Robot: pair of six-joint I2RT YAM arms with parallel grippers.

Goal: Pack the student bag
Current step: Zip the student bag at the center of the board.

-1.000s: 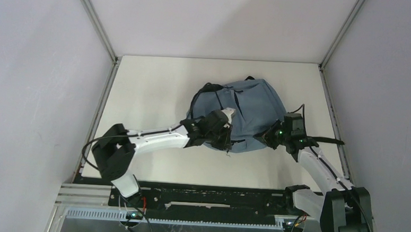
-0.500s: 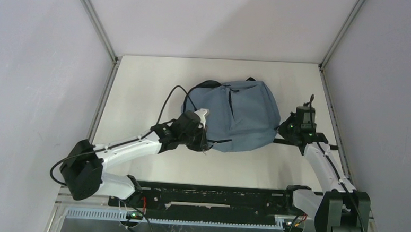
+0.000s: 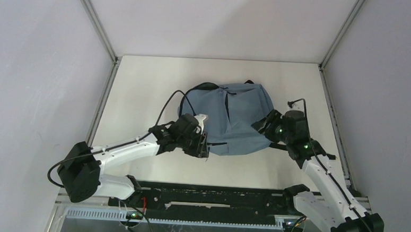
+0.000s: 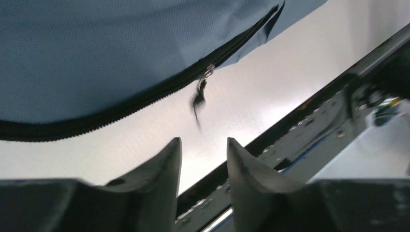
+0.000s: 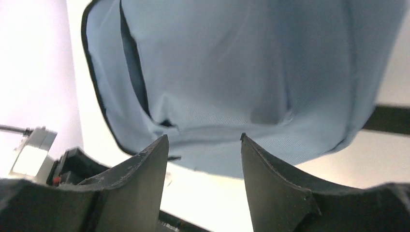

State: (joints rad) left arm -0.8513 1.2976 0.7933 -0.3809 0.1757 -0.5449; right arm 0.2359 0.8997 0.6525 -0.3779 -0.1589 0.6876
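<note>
The soft grey-blue fabric backpack (image 3: 235,115) lies flat mid-way across the white tabletop (image 3: 141,86). The left gripper (image 4: 203,141) has its jaws slightly apart and empty, just short of the black zipper pull (image 4: 198,96) on the bag's near edge. The right gripper (image 5: 203,137) is spread wide, holding nothing, at the bag's right side.

The top view looks down from above and behind the arm bases, taking in the whole white surface (image 3: 141,81). The left wrist view sits low and very close at the near edge of the soft grey-blue fabric backpack (image 3: 240,115), facing along its black zipper line (image 4: 145,95). The right wrist view faces that backpack closely from its right side. All three views share it.
</note>
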